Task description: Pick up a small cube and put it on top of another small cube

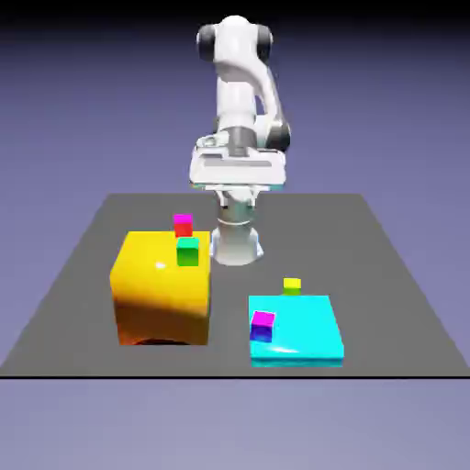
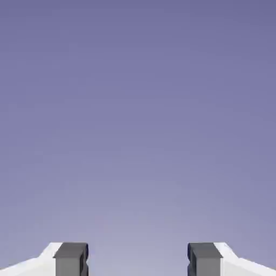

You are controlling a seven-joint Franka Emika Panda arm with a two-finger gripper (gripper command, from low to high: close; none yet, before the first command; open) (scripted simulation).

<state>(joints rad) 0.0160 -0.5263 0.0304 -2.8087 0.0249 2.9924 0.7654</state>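
By my reading the job is at its very start: no cube is stacked, and picking, carrying and placing all remain. In the exterior view I have the yellow-topped cube (image 1: pixel 292 286) at the back edge of the cyan slab (image 1: pixel 296 328), toward the arm; I can't tell whether it touches the slab or sits just behind it. Its target, the magenta-topped red cube (image 1: pixel 184 226), shows by the far edge of the big orange block (image 1: pixel 163 289), toward the exterior view's left, though I can't settle whether it rests on the block or behind it. The green cube with the teal top (image 1: pixel 188 251) appears just in front of it (a neighbour I'd rather not clip on the way in), and the blue-sided cube with the magenta top (image 1: pixel 263 326) is at the slab's left side. The hand (image 2: pixel 138 260) is wide open with nothing between its fingertips, high above the worktop (image 1: pixel 229 363). That gap is plain only in the hand view, which otherwise gives me bare backdrop and none of the cubes; the exterior view alone shows me the layout. My next move, I judge, is to bring the hand down over the yellow-topped cube.
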